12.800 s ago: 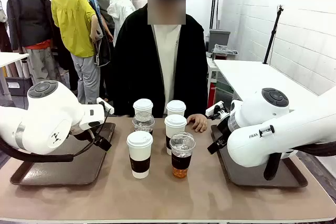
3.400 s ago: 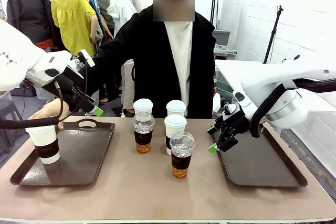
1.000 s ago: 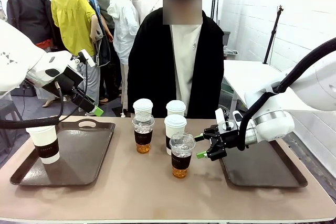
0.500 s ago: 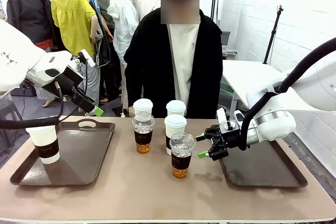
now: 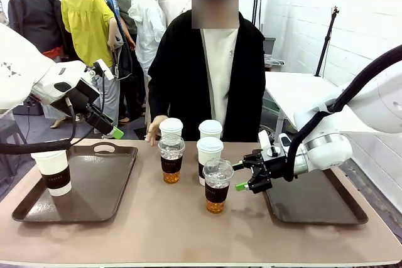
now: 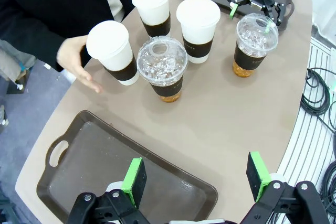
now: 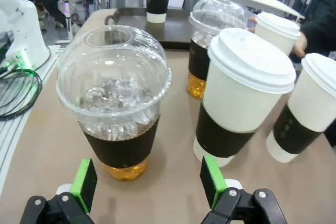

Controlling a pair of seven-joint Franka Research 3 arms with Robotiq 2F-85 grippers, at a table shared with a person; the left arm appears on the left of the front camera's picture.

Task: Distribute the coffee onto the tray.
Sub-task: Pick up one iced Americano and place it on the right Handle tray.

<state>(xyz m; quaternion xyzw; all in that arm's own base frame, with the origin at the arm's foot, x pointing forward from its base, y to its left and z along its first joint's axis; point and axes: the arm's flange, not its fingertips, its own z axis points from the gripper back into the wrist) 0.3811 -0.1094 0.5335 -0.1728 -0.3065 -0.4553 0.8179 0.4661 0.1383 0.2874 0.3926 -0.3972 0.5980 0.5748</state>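
Right wrist view shows the right hand (image 7: 148,183) released, pads (image 7: 85,182) spread just short of the nearest dome-lidded cup (image 7: 114,103) on the counter (image 7: 31,145), while the left hand (image 6: 196,177) hangs released above the left tray (image 6: 105,156).

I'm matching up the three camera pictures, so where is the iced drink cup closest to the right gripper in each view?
Front view: iced drink cup low centre, just left of the right gripper.
Left wrist view: upper right, in front of that gripper.
Right wrist view: large, left of centre.
Shared landmark: the white lidded cup beside it.
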